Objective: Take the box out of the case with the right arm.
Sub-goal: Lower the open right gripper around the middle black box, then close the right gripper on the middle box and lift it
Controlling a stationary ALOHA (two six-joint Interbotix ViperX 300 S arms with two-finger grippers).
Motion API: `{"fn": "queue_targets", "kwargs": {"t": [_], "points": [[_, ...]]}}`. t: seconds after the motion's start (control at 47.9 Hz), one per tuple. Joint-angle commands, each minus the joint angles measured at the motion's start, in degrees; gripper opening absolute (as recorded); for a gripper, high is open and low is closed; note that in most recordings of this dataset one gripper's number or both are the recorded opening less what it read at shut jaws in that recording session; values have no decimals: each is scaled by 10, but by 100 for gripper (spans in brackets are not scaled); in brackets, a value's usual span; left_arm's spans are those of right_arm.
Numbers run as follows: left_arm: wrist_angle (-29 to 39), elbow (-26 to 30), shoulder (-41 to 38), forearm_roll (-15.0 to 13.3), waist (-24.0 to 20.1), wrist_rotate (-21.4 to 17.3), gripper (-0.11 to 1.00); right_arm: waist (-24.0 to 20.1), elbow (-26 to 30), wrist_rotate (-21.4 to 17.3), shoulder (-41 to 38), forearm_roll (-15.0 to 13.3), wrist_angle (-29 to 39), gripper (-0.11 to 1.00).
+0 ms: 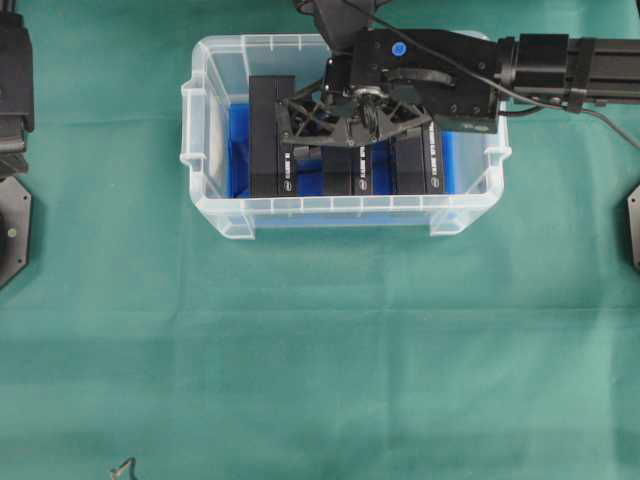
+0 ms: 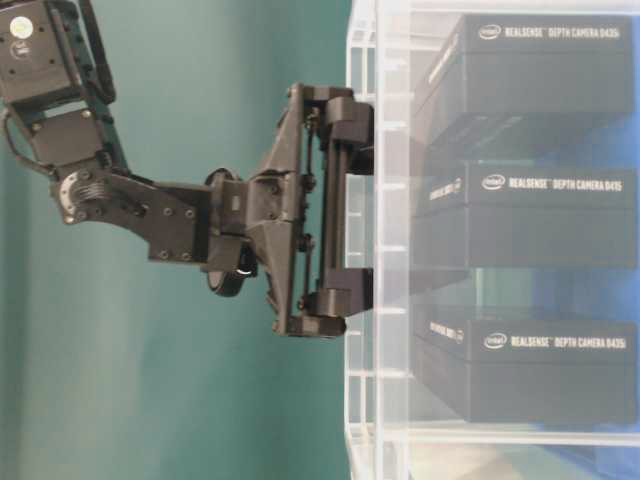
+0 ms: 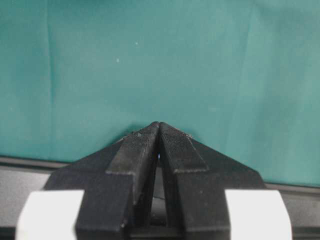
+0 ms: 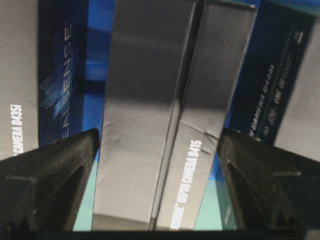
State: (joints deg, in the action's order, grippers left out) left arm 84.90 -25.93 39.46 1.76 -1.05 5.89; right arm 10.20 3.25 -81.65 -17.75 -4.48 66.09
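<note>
We are at the approach step: our right gripper (image 1: 345,122) hangs over the case (image 1: 210,215), its fingers (image 4: 50,180) spread wide and holding nothing. In the right wrist view the middle box (image 4: 150,125) stands directly between the two fingers, with a gap on either side; a second box (image 4: 17,80) sits just outside the finger on one side and a third box (image 4: 295,100) just outside the other. All three rest on the blue lining inside the case. We judge the next move calls for lowering the fingers along the middle box's flanks without catching its neighbours, then closing and lifting straight up past the rim. Our left gripper (image 3: 159,150) is pressed together, well apart from the case over the green bench (image 1: 320,380).
</note>
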Motion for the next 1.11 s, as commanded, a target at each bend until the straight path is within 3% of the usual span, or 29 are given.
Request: {"fn": "queue_targets", "kwargs": {"t": [0.0,0.438,0.501,0.605,1.085], "points": [[-2,14,0,2,-2,1,0,-2,-3,-2,10,7,-15,92],[-4,14,1,2,-2,1,0,-2,-9,-12,10,16,-19,90],[-4,14,1,2,-2,0,0,-2,-10,-21,10,11,-12,84],[-4,14,0,2,-2,0,0,-4,-9,-39,10,-2,-7,65],[-4,14,0,2,-2,0,0,-5,11,-41,10,-5,-11,65]]}}
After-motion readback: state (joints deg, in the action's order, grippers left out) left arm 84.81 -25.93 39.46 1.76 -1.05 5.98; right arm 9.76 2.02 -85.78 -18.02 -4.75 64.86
